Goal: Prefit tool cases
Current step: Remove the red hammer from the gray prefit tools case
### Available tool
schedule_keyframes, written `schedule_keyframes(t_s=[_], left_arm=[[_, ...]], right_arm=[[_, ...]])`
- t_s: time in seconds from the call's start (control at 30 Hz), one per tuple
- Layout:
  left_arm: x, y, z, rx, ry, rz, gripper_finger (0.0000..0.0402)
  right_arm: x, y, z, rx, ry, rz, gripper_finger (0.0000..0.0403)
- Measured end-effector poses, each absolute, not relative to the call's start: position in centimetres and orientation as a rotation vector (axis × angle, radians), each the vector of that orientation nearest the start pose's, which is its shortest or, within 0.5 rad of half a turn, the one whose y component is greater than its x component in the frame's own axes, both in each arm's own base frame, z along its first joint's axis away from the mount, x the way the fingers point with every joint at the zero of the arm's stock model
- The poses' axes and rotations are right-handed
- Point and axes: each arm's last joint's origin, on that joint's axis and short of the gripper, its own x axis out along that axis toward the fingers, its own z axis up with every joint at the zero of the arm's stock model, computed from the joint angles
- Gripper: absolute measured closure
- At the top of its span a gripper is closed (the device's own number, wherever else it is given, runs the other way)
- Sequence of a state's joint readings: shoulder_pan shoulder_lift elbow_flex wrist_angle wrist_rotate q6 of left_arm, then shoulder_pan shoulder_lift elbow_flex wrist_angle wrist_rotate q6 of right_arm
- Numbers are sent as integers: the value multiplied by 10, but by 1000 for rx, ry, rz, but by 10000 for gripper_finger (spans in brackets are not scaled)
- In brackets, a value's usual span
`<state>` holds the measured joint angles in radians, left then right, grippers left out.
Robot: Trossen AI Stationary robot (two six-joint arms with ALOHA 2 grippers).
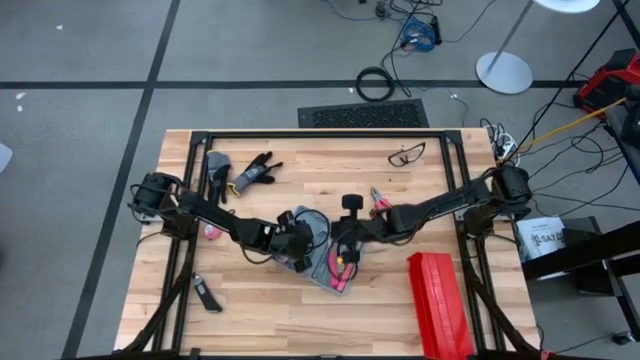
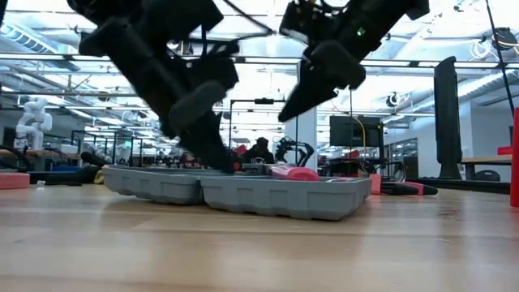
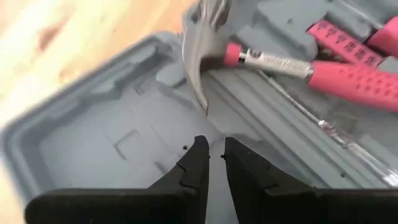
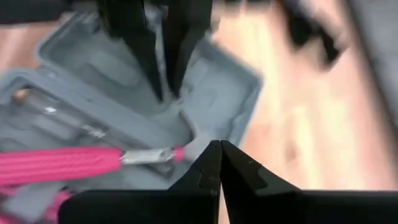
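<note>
The tool case (image 1: 318, 225) lies open and flat at the table's middle, its grey moulded tray (image 3: 93, 143) facing up. A hammer with a pink handle (image 3: 348, 78) lies in the tray, and more pink tools sit beside it. My left gripper (image 3: 216, 146) points slanting down into the emptier half, just short of the hammer's steel head (image 3: 200, 62). There is a narrow gap between its fingers and nothing in it. My right gripper (image 4: 219, 146) hangs shut above the case (image 2: 276, 199), over the hammer's head end, holding nothing. My left gripper's fingertips (image 2: 225, 162) reach down below the case's rim, next to the hammer's head. I cannot tell whether they touch the tray or the hammer.
A long red ribbed box (image 1: 440, 300) stands at the near right. Black gloves (image 1: 250, 172), safety glasses (image 1: 405, 155) and pink-handled pliers (image 1: 380, 200) lie toward the far edge. A small dark tool (image 1: 207, 295) lies near left. Bare wood shows along the near edge.
</note>
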<state>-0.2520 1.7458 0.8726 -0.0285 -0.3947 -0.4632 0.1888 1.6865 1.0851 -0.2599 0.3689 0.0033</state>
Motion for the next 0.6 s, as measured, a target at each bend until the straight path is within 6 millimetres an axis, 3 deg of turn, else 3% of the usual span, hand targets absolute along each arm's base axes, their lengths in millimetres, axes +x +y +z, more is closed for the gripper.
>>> schedule_keyframes(t_s=[0.1,0.23,0.6], left_arm=[[323,-71,155,-136,752,329,343],[320,-69,180,-94,676,337,343],[285,-63,245,11,542,370,330]], right_arm=[[342,45,203,-79,874,-143,403],[342,42,194,-46,924,-151,382],[349,43,175,168,955,-213,245]])
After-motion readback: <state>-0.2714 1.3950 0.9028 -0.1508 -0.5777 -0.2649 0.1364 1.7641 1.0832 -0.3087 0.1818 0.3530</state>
